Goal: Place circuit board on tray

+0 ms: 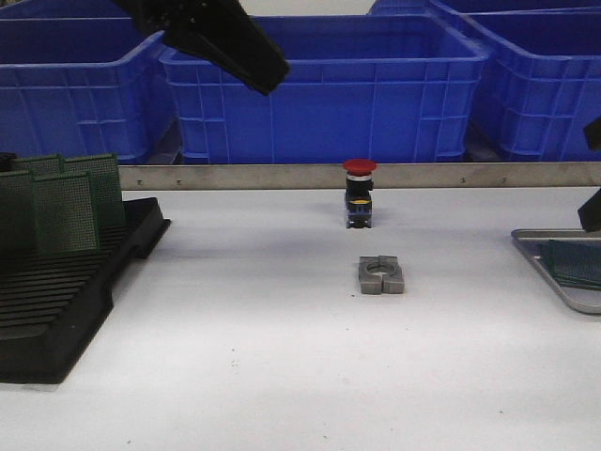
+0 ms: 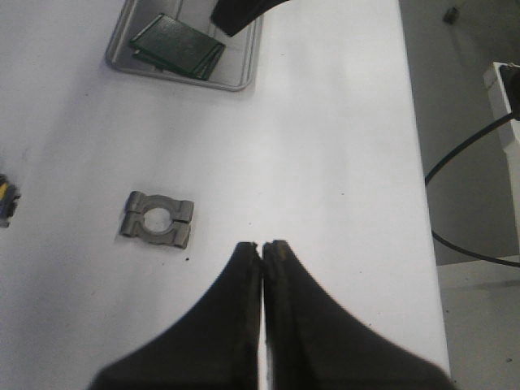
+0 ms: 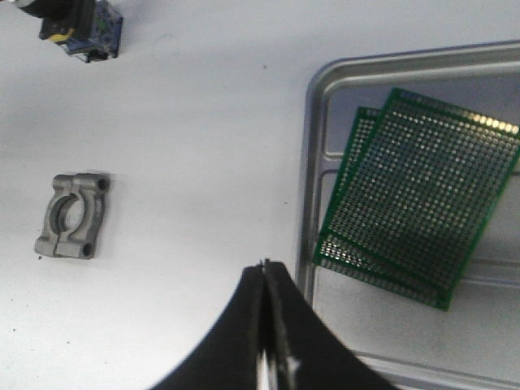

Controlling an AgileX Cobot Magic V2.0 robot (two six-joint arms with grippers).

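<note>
Two green circuit boards (image 3: pixel 418 191) stacked flat in the tray (image 3: pixel 317 114). Left gripper (image 2: pixel 262 245) and right gripper (image 3: pixel 266 265) both pressed together, empty, above the counter (image 1: pixel 282 357).

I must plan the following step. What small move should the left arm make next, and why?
Probably the left end effector should stay shut and draw back out of the work area. It is shut and empty, green circuit boards stand upright in the rack, and the tray holds two boards.
</note>
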